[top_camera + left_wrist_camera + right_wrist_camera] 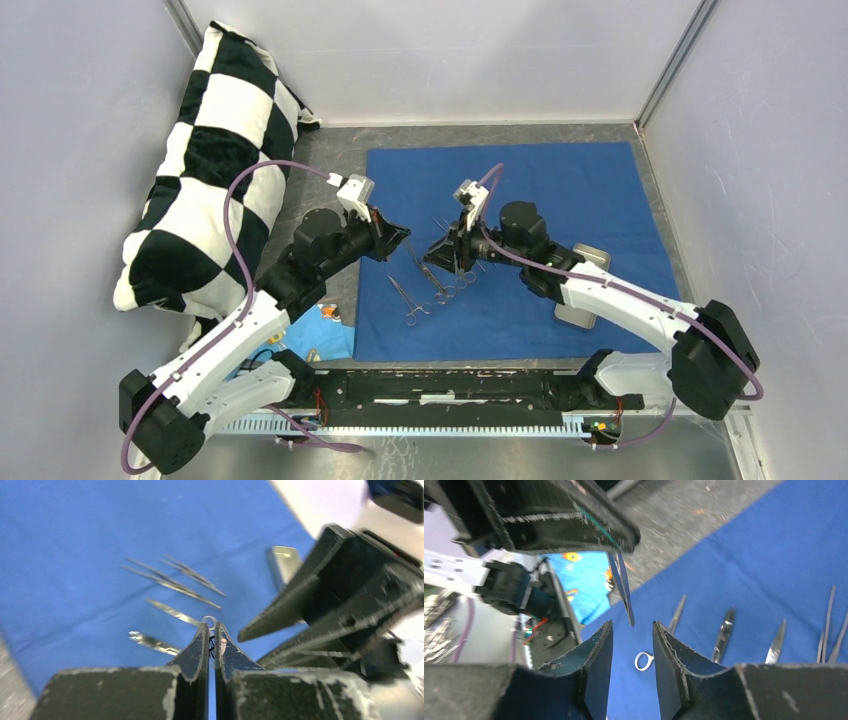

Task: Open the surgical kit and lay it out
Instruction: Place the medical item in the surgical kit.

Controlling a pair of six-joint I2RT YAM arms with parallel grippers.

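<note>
Top external view: the dark blue cloth wrap (560,190) lies spread flat across the middle of the bench (340,160). The steel tray (595,257) sits on its right part, partly hidden under the right arm (620,295). The loose instruments (415,300) lie left of the cloth's centre. The left gripper (400,238) and right gripper (437,258) stand tip to tip well above them. A checkered pillow (210,170) fills the far left. A patterned cloth scrap (322,335) sits near-left, off the wrap.

Left wrist view: the left jaws are pressed together, and a ring handle (210,621) shows just beyond their tips. They do not grip it. The right gripper is close on the right, blurred.

Right wrist view: the left jaws are shut on nothing, their thin tips just above the right jaws. Those stand partly apart and hold nothing.

Risk: a pinch on one thin end may let the instrument swivel or slip and fall onto the others. Its point could catch a right jaw if either arm moves before they separate.

Room: bare cloth lies far and right. The wrap's left edge is close under the left gripper, and the pillow crowds that arm's leftward swing.
</note>
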